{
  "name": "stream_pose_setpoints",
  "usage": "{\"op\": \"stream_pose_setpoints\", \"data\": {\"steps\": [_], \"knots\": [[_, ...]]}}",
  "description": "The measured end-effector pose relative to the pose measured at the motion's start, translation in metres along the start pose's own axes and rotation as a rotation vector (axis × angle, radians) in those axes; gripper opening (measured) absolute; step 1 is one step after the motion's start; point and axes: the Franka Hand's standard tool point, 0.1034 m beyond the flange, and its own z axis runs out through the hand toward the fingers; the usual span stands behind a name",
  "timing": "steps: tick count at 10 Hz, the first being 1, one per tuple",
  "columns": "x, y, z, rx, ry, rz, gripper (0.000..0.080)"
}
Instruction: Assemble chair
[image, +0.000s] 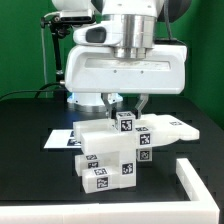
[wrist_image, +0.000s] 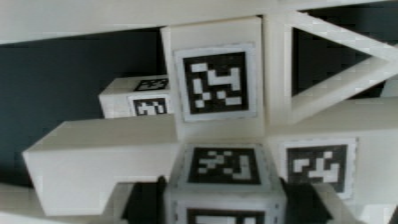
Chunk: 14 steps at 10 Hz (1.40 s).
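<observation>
The partly built white chair (image: 108, 158) stands on the black table, chunky bars stacked with several marker tags facing the exterior view. My gripper (image: 124, 108) hangs straight over it. Its fingers close on the sides of the topmost tagged bar (image: 125, 122). In the wrist view that bar (wrist_image: 221, 168) sits between the two black pads (wrist_image: 157, 200), with the gripper (wrist_image: 222, 198) shut on it. Beyond it stand a tall tagged upright (wrist_image: 217, 80) and the X-braced panel (wrist_image: 329, 70).
A low white L-shaped wall (image: 196, 180) runs along the front at the exterior view's right. A flat white piece (image: 178, 128) lies behind the chair at the left. Cables and a stand (image: 45, 55) are at the back left.
</observation>
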Motion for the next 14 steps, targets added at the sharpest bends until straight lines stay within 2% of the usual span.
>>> {"op": "stream_pose_setpoints", "data": {"steps": [1,3,4,5,7,9,12,14], "knots": [[0.000,0.000,0.000,0.000,0.000,-0.001,0.0295],[0.000,0.001,-0.007,0.005,0.000,-0.042,0.0607],[-0.002,0.000,-0.016,0.013,0.000,-0.040,0.0636],[-0.006,-0.001,-0.024,0.023,-0.003,-0.036,0.0636],[-0.030,-0.013,-0.053,0.053,-0.004,0.004,0.0647],[-0.028,-0.010,-0.046,0.046,-0.011,0.001,0.0649],[-0.032,-0.011,-0.044,0.046,-0.012,0.021,0.0649],[-0.058,-0.014,-0.035,0.053,-0.037,0.044,0.0649]]}}
